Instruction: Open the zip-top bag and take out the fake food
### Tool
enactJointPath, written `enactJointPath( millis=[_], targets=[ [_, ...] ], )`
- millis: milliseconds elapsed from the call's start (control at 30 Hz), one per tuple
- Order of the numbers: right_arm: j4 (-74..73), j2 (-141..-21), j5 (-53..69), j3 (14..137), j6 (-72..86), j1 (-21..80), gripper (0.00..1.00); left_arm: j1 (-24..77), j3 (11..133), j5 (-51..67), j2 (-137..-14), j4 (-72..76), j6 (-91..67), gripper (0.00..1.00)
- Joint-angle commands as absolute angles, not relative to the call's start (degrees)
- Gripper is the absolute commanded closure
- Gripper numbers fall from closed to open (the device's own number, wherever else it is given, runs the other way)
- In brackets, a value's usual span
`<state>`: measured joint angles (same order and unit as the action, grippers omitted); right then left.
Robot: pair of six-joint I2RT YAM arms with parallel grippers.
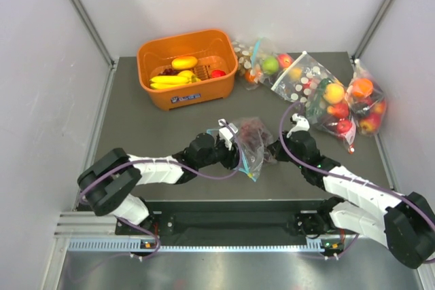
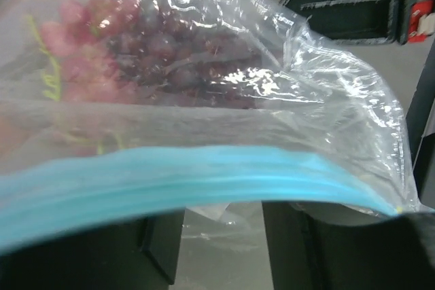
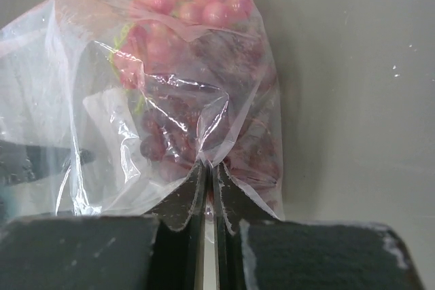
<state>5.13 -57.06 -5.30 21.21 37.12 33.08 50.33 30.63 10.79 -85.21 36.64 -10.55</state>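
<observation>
The zip-top bag (image 1: 253,149) lies at the table's middle between my two grippers, with the dark purple-red grapes (image 1: 250,134) inside. In the left wrist view its blue zip strip (image 2: 204,176) runs across just above my left gripper (image 2: 223,219), whose fingers stand apart on either side of bare table. The grapes (image 2: 170,52) show through the film beyond. My right gripper (image 3: 209,168) is shut on a pinch of the bag's clear film (image 3: 102,120) on the side away from the strip, with the grapes (image 3: 194,5) just past it. The yellow bananas (image 1: 168,81) lie in the orange basket (image 1: 187,98).
The basket at the back left also holds an oval yellow fruit (image 1: 184,62) and a red fruit (image 1: 217,73). A white-dotted bag (image 1: 299,79) and bags of round fruit (image 1: 363,103) crowd the back right. Grey walls close both sides.
</observation>
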Motion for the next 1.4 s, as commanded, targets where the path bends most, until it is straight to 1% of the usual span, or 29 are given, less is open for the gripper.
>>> enactJointPath(
  millis=[0, 67, 200, 400, 567, 833, 967, 1033, 1100, 1167, 1200, 1233, 1300, 1333, 1367],
  targets=[
    [7.4, -55.6, -5.1, 20.5, 37.4, 32.8, 1.0, 50.2, 32.8, 14.1, -89.3, 44.4, -10.8, 0.47],
    [6.9, -55.0, -5.3, 20.5, 37.4, 32.8, 1.0, 50.2, 34.4, 14.6, -91.0, 45.5, -11.1, 0.4],
    [6.1, -54.1, -5.0, 20.4, 37.1, 32.8, 1.0, 50.1, 36.3, 12.5, -94.6, 47.7, -11.0, 0.37],
    [5.3, -52.7, -4.8, 19.6, 36.9, 32.9, 1.0, 48.7, 34.5, 10.5, -96.1, 55.7, -14.2, 0.36],
    [4.8, -52.1, -4.7, 19.5, 36.7, 32.8, 1.0, 48.3, 38.1, 14.4, -100.4, 53.7, -14.1, 0.37],
    [4.7, -51.2, -4.3, 20.0, 36.7, 32.8, 1.0, 48.3, 38.8, 13.9, -103.4, 51.7, -14.2, 0.37],
    [5.3, -51.3, -3.9, 19.7, 36.6, 32.8, 1.0, 48.3, 39.1, 12.5, -104.1, 51.4, -14.0, 0.35],
    [5.4, -51.4, -3.5, 19.5, 36.7, 32.8, 1.0, 48.3, 39.8, 11.9, -105.0, 51.4, -13.9, 0.32],
    [5.4, -51.2, -3.3, 19.3, 36.8, 32.8, 1.0, 48.3, 40.4, 11.4, -106.1, 51.3, -13.7, 0.32],
    [4.9, -50.5, -3.4, 19.1, 36.7, 32.9, 1.0, 48.3, 41.2, 11.3, -106.8, 51.3, -13.7, 0.36],
    [4.7, -50.2, -3.5, 18.9, 36.7, 32.8, 1.0, 48.3, 41.5, 11.3, -107.3, 51.3, -13.8, 0.42],
    [4.4, -49.5, -3.7, 18.8, 36.7, 32.8, 1.0, 48.3, 41.5, 11.3, -107.4, 51.4, -13.8, 0.55],
    [3.9, -48.6, -3.6, 18.5, 36.7, 32.8, 1.0, 48.3, 41.3, 11.2, -107.2, 51.9, -13.8, 0.65],
    [3.3, -48.4, -4.0, 18.5, 36.7, 32.8, 1.0, 48.2, 41.0, 11.3, -106.9, 51.7, -13.8, 0.76],
    [3.1, -48.2, -4.1, 18.4, 36.6, 32.8, 1.0, 48.1, 40.7, 11.3, -106.4, 51.5, -13.9, 0.81]
  ],
)
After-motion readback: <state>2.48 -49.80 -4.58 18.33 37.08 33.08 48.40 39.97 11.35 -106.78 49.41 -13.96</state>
